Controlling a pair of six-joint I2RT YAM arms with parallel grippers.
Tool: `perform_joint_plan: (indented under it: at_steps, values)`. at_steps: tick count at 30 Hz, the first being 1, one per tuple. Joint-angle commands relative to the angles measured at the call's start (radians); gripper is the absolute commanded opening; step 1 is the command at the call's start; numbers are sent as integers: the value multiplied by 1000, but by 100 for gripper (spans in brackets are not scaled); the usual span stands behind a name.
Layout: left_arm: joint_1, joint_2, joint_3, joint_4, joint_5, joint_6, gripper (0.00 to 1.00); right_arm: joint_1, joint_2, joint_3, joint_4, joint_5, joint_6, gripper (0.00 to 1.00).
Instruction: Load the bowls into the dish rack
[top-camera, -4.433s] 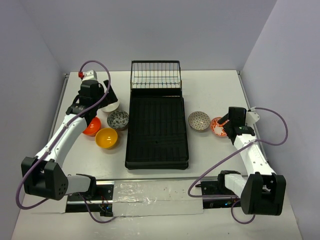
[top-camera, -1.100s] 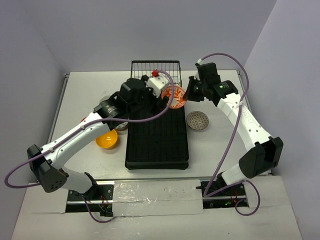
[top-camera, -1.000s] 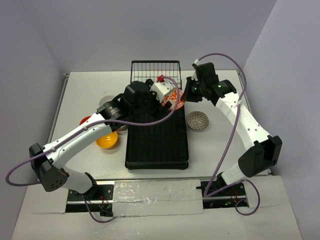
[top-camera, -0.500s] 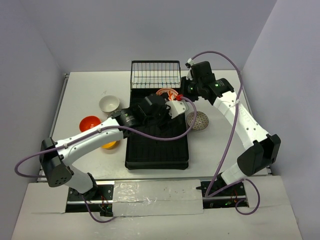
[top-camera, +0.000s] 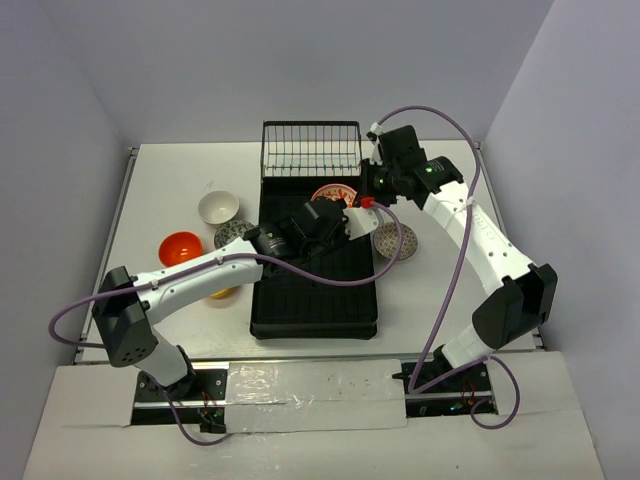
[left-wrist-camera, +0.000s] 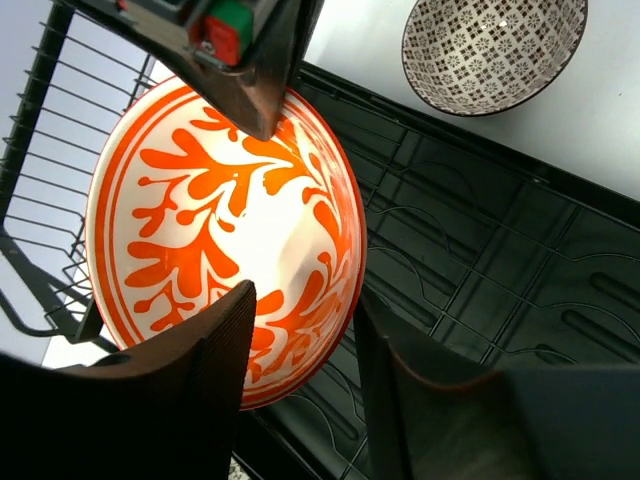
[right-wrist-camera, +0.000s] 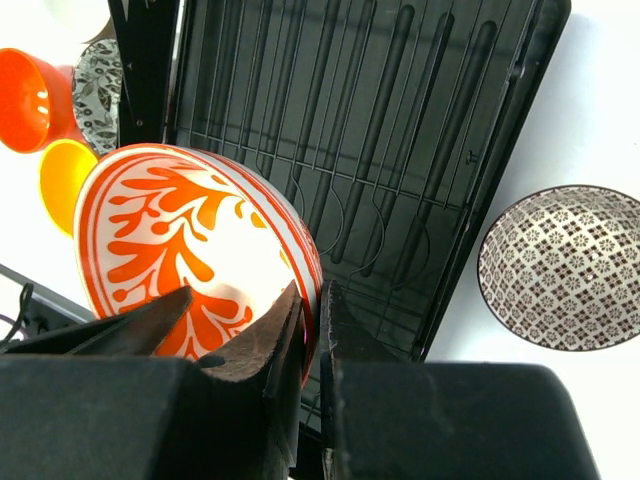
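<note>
One red-on-white bowl (top-camera: 335, 193), rim pinched by right fingers (right-wrist-camera: 288, 332), over rack (top-camera: 315, 290) at upper centre; left fingers (left-wrist-camera: 235, 330) parted astride lower edge. Handover step, likely; next: left fingers close on it, right release.

Bright, even overhead light; soft shadows, blurred near foregrounds.

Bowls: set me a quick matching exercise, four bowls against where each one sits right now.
1 red-on-white bowl
2 brown-patterned bowl
3 red-orange bowl
4 white bowl

A on the table, right of the dish rack
B leftmost on the table
C rim pinched in the right hand
D left of the rack, by its wire-basket end

Pairs: 1-C, 2-A, 3-B, 4-D
</note>
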Motion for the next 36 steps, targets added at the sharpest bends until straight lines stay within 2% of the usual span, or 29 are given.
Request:
perform_joint_plan:
  at_steps: [1, 7, 9, 11, 15, 25, 36]
  values:
    - [-3, 27, -33, -12, -21, 2, 46, 9, -29, 17, 79, -75, 20, 0]
    - [-9, 37, -51, -4, -38, 2, 34, 9, -21, -1, 94, -118, 8, 0]
    - [-14, 41, -65, -1, -36, 2, 23, 12, -7, -11, 105, -127, 5, 0]
    - [-20, 49, -73, 1, -36, -4, 18, 15, 22, -21, 114, -141, 0, 0]
    - [-34, 81, -88, -2, -50, -12, 1, 37, 89, -3, 102, -146, -15, 0]
    - [-46, 150, -94, -10, -64, -27, 0, 84, 197, 29, 89, -94, -32, 0]
    - [-45, 182, -108, 8, -87, -27, 0, 92, 206, 2, 99, -81, -49, 20]
